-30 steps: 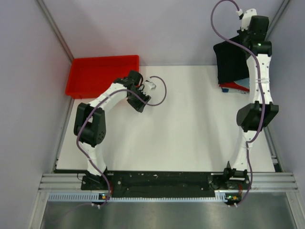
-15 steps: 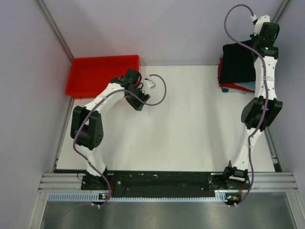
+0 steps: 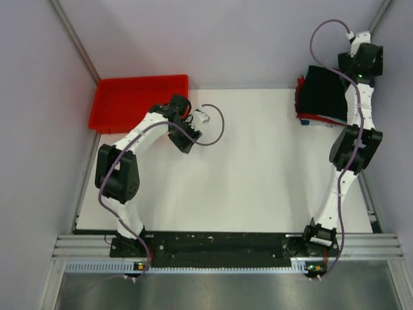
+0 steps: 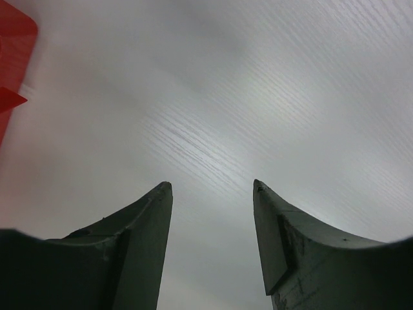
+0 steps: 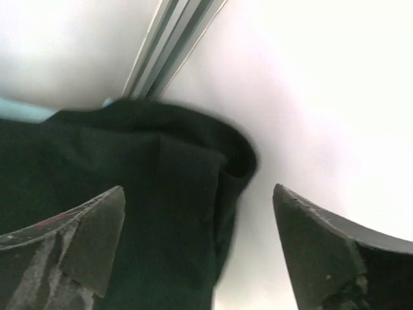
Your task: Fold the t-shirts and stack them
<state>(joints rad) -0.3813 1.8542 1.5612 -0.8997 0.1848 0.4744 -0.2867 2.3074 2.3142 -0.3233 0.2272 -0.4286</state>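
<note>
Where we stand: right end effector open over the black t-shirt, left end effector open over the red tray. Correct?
Not quite. The left end effector is open over the bare white table, beside the red tray, not over it; the left wrist view shows the tray only at its left edge. The right end effector is open over the black t-shirt, as said.

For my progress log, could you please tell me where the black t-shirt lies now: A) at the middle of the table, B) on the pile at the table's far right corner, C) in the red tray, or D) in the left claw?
B: the black t-shirt lies on the other folded shirts at the far right corner, by the open right claw.
</note>
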